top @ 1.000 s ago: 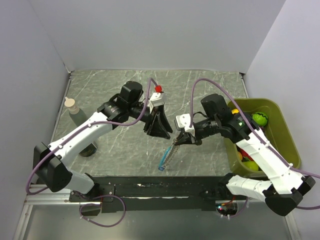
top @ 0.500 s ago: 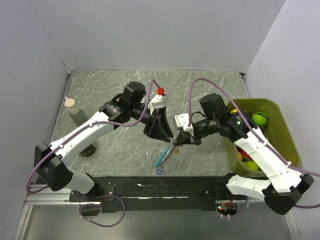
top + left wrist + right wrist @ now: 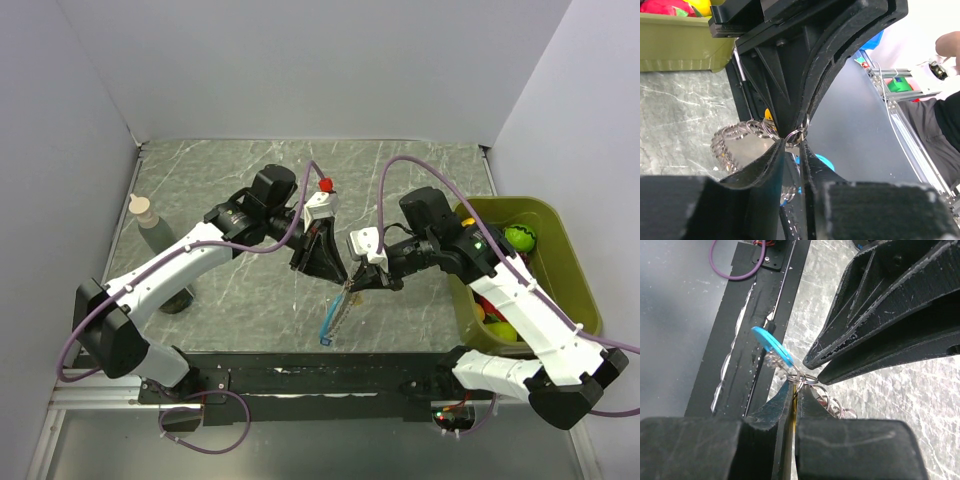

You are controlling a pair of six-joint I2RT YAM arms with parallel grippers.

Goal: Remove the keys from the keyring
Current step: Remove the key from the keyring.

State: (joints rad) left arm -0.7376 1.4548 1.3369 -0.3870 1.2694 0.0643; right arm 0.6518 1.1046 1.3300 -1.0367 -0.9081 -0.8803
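Now that my left gripper (image 3: 336, 276) has swung in and narrowed, its tips meet the right gripper (image 3: 352, 286), which is clamped on the keyring (image 3: 341, 306) hanging between them. I cannot tell whether the left grips yet. The keys (image 3: 325, 328) remain attached.

Both arms are white shells joined by black, rounded joints, the left arm (image 3: 170, 265) and the right arm (image 3: 530, 300) alike. A purple cable (image 3: 290, 215) runs along the left one and a second purple cable (image 3: 400, 175) arches over the right. A small white block (image 3: 322, 207) sits at each wrist. The left hand (image 3: 338, 275) and the right hand (image 3: 352, 287) have black wedge-shaped fingers (image 3: 890, 315) with scuffed, pale-scratched edges. A small green light (image 3: 481, 243) glows on the right arm.
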